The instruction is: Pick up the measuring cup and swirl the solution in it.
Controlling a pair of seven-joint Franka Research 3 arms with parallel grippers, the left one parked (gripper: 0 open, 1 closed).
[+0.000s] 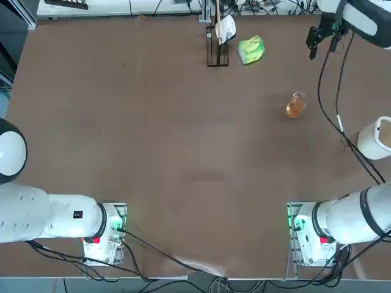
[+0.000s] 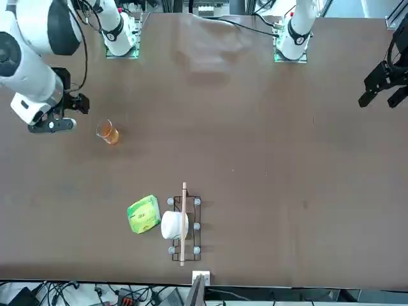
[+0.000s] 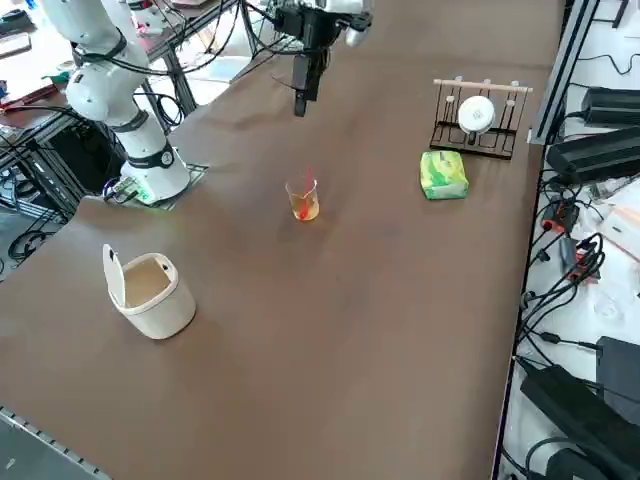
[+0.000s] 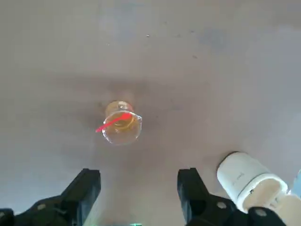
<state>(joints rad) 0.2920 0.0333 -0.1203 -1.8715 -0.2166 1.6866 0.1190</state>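
Observation:
The measuring cup is a small clear glass vessel standing upright on the brown table, right of centre. The orange solution fills its lower part, and a thin red stick leans in it. The same cup shows in the front view and the right side view. My right gripper hangs in the air well above the table, beyond the cup and apart from it. In the wrist view its two black fingers stand wide apart, open and holding nothing, with the cup seen between and past them.
A larger white bin with an open lid stands near the table's right edge, closer to the arm's base. A green lumpy object and a dark wire rack holding a white piece stand at the far edge. Black cables trail from the right arm.

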